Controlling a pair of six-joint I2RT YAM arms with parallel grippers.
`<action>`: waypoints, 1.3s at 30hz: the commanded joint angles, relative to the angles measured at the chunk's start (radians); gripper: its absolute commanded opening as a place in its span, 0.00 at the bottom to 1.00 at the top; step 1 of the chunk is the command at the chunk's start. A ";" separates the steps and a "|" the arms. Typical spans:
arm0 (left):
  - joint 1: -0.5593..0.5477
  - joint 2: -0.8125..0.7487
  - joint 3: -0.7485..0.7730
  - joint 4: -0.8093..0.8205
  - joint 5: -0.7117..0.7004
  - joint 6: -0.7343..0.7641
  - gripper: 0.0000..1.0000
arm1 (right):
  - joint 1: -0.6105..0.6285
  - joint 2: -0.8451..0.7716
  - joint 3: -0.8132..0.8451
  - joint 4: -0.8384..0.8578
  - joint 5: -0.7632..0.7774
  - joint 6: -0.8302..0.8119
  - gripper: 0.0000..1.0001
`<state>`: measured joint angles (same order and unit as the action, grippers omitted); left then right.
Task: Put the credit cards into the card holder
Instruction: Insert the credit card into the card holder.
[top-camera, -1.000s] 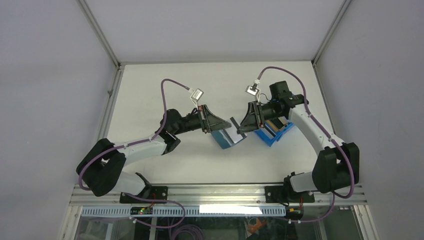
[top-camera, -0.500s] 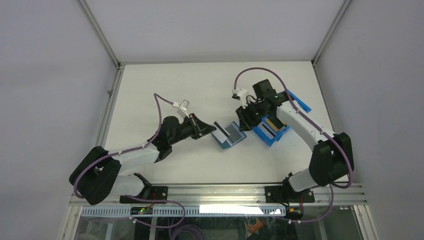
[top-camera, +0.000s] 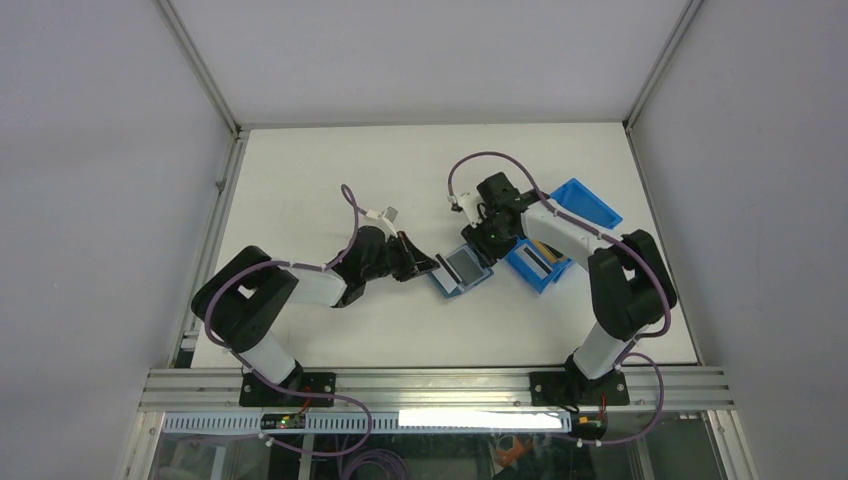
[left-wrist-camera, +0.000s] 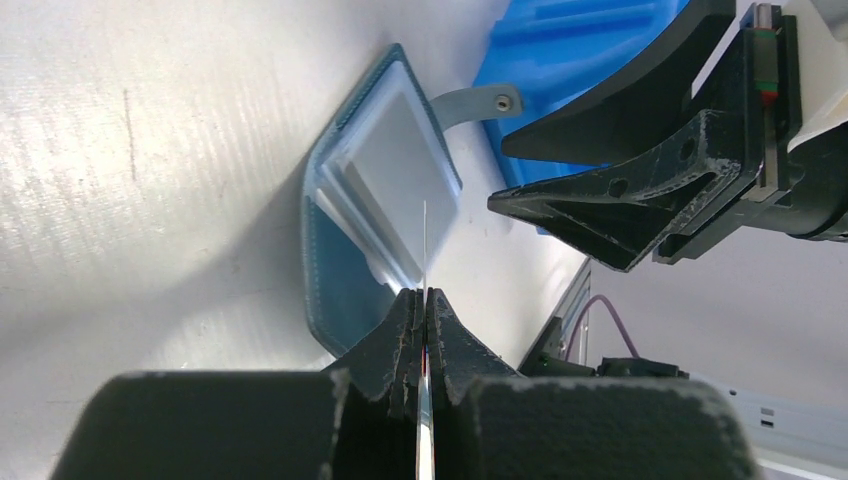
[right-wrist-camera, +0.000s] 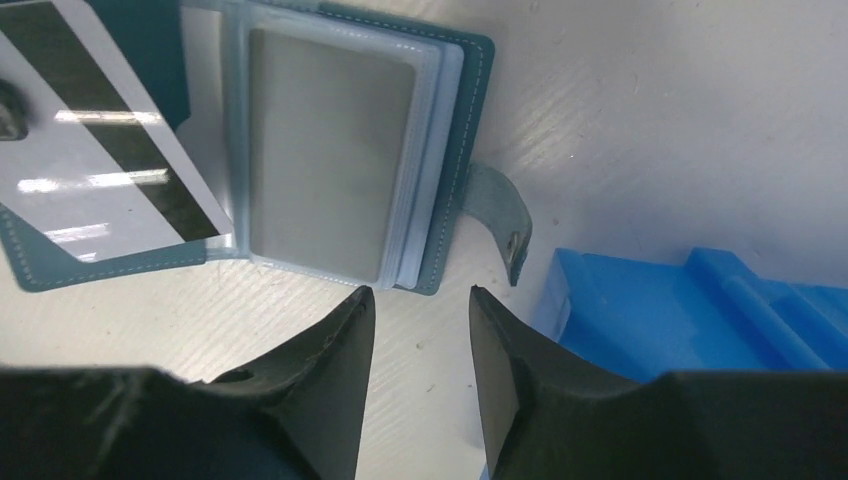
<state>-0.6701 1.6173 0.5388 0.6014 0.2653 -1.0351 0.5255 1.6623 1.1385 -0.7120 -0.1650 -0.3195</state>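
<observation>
1. No text, brand, number or sign can be read in any view.
2. The credit card (right-wrist-camera: 100, 150) shows only a dark stripe.
3. The card holder (right-wrist-camera: 475, 100) and blue bin (right-wrist-camera: 680, 310) carry no legible marking.

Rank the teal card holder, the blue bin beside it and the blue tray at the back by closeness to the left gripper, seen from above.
1. Card holder, just right of the left gripper.
2. Blue bin, right of the holder.
3. Blue tray, back right, farthest.
</observation>
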 joint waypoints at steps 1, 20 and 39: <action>0.001 0.047 0.028 0.060 -0.002 0.004 0.00 | 0.004 0.042 0.033 0.038 0.044 0.040 0.43; 0.016 0.212 -0.067 0.341 -0.006 -0.171 0.00 | 0.039 0.131 0.043 0.031 0.090 0.068 0.43; 0.026 0.271 -0.076 0.580 0.057 -0.248 0.00 | 0.039 0.137 0.045 0.024 0.087 0.069 0.43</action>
<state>-0.6525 1.8652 0.4610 1.0084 0.3019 -1.2591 0.5583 1.7802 1.1679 -0.7113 -0.0921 -0.2600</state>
